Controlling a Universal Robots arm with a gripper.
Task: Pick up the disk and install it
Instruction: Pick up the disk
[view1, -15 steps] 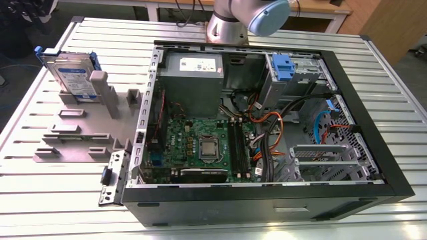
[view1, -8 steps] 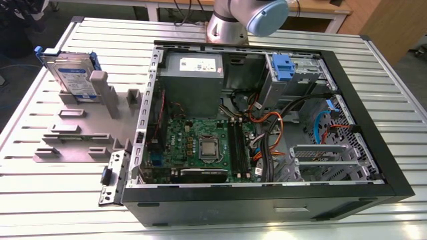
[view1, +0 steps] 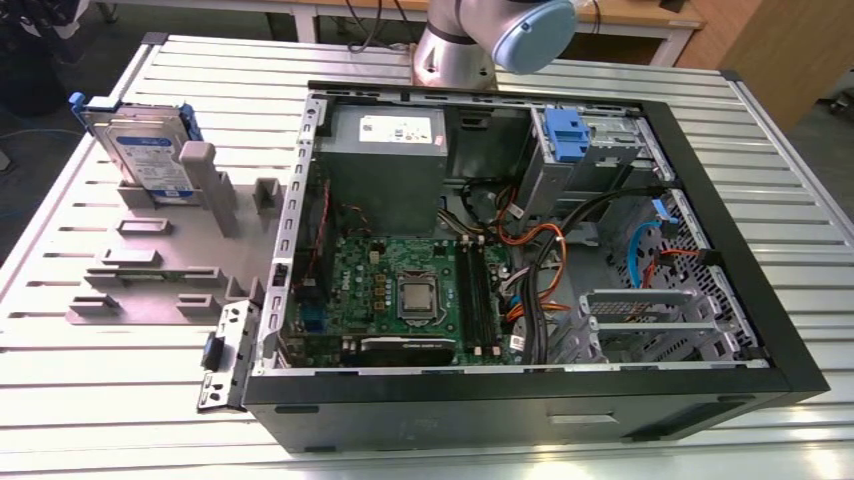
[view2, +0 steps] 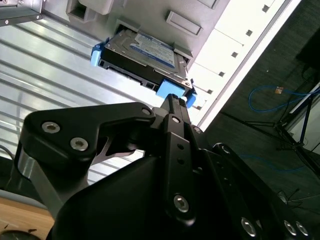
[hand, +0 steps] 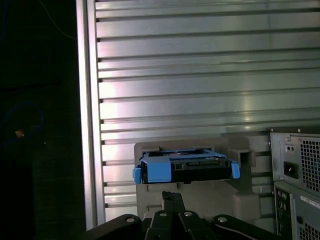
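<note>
A black robot gripper (hand: 172, 196) points its empty jaws, pressed together, towards a flat silver hard disk in a bright blue plastic carrier (hand: 186, 167). The disk stands on edge in a grey plastic holder (hand: 240, 192) straight ahead of the jaws, apart from them, on a ribbed aluminium table (hand: 200, 75).

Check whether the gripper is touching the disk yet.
Apart. In the first wrist view, grey holder shows between the gripper and the disk; in the exterior view the disk stands in that holder with nothing on it.
</note>
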